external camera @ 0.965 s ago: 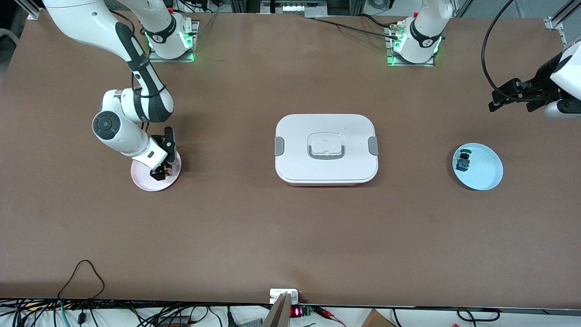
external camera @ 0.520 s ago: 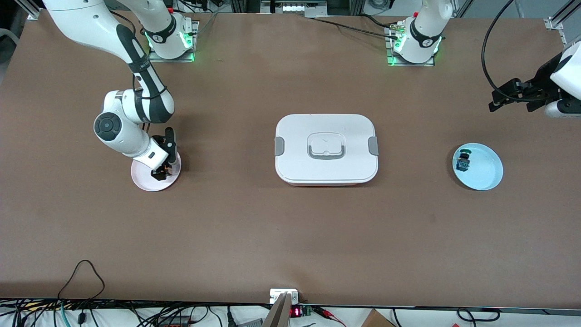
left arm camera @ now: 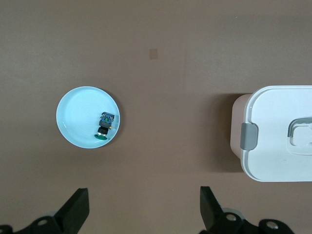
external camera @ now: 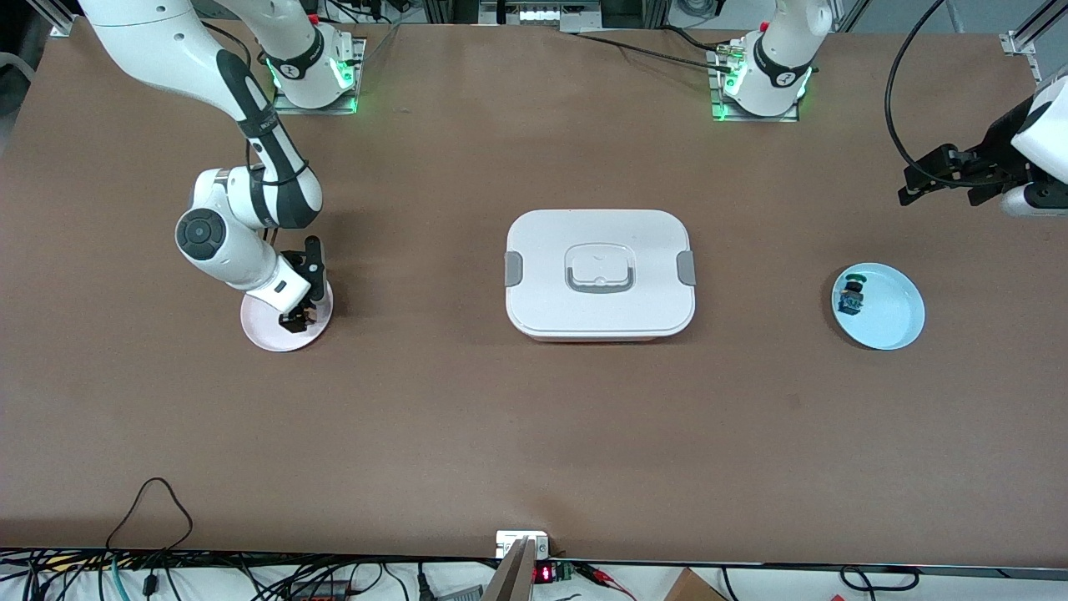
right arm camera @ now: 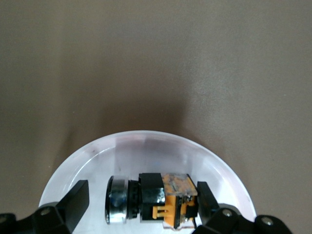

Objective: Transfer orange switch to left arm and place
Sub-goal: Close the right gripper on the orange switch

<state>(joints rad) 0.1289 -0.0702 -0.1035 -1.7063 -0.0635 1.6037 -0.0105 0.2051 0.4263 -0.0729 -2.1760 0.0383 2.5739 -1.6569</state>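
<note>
Two round plates and one lidded box sit on a matte brown counter [external camera: 534, 434], listed from the front camera outward.

Item 1: pink plate [external camera: 265, 332], shallow, smooth, glossy, toward the right arm's end. On it lies the orange switch [right arm camera: 168, 200], on its side: a blocky orange body, a black collar, a round ribbed metallic ring at the cap end. The right claw [external camera: 302, 315] is down at the plate, its black fingers [right arm camera: 73, 202] spread either side of the switch; one finger is touching or just beside the orange body, the other stands apart from the cap end.

Item 2: pale blue plate [external camera: 897, 317], shallow, smooth, toward the left arm's end. It holds a small blue-bodied switch [external camera: 851, 296] with a green cap, close to the rim.

Item 3: white box [external camera: 599, 274], rounded-rectangular, smooth plastic, between the plates at mid-counter. Grey clasps on both short sides; recessed grey-edged handle in the lid.

Item 4: left claw [left arm camera: 144, 212], black, angular, spread wide and holding nothing, up in the air over the counter's edge at the left arm's end, waiting.
</note>
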